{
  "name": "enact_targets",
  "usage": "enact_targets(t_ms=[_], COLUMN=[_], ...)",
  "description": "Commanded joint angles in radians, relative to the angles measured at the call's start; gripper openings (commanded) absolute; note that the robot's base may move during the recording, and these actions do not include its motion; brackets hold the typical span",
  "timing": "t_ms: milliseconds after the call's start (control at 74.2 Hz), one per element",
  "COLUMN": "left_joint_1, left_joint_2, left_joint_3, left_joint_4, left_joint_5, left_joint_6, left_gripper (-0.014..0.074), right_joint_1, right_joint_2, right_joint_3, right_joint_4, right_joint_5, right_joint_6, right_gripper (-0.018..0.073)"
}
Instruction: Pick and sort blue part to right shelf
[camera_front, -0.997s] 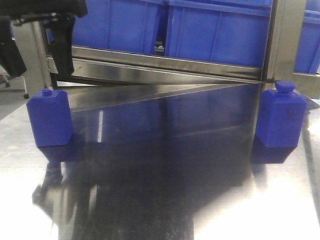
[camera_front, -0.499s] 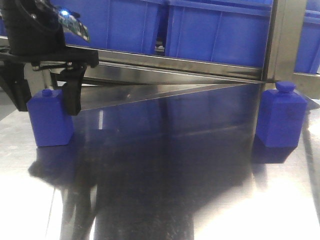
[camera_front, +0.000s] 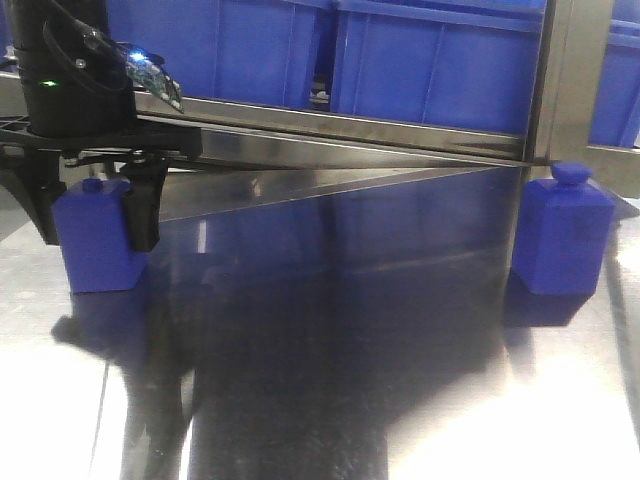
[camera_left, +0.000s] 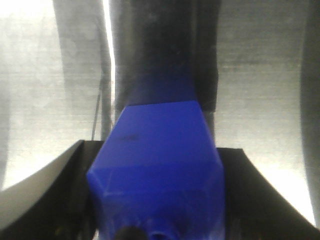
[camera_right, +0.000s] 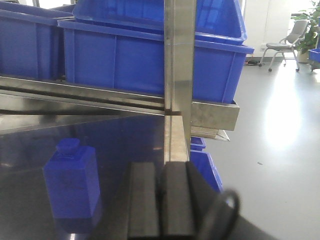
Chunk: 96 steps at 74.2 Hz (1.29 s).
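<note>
Dropped lower vs 0.5 s ago w/ left gripper (camera_front: 94, 240): fingers apart, straddling blue part (camera_front: 98, 262) at tabletop (camera_front: 330, 380) left edge, now clamped. Prob. rigid, light, smooth plastic; best pinched mid-body on flat sides. Right gripper (camera_right: 160, 200) fingers together.

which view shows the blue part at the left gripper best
The front-facing view: the left blue part stands whole on the steel table, between the left gripper's jaws. The left wrist view gives only a blurred close-up from above. The right wrist view shows only the other blue part.
</note>
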Motion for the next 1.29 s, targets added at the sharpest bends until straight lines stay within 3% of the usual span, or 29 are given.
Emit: enact_targets(t_ms=[0,148,323,553,782,997,1280], left_joint_1=[0.004,0.004,-0.002,-0.038,-0.09,-0.091,-0.091], left_joint_2=[-0.046,-0.046,-0.063,-0.205,-0.429,-0.637,-0.891], left_joint_3=[-0.022,-0.024,-0.052,-0.052,-0.01,0.128,0.384], left_joint_4=[-0.003,-0.003,-0.003,0.025,0.12,0.119,0.111], left_joint_5=[0.003,0.018,0.081,0.074,-0.022,-0.146,-0.296], left_joint_6=[-0.013,-0.013,0.008,0.073,0.093,0.093,0.093], left_gripper=[0.0293,0.0185,0.0183,0.0183,0.0183,0.0185,0.0258], right_joint_1=[-0.003,-0.003,-0.003,-0.003,-0.003,-0.003,-0.003], right_joint_2=[-0.021,-0.021,-0.021,-0.021,-0.021,-0.021,-0.021], right_joint_3=[-0.023,-0.023,-0.023,-0.023,-0.023,-0.023,-0.023], right_joint_4=[-0.003,-0.003,-0.003,-0.003,-0.003,-0.003,0.002], right_joint_5=[-0.09,-0.09,-0.09,-0.082,-0.048,-0.023,-0.074], right_joint_6=[-0.006,-0.006,-0.006,-0.006,-0.006,-0.006,-0.006], right_gripper=[0.006,0.006,0.006,0.006,0.006,0.006,0.006])
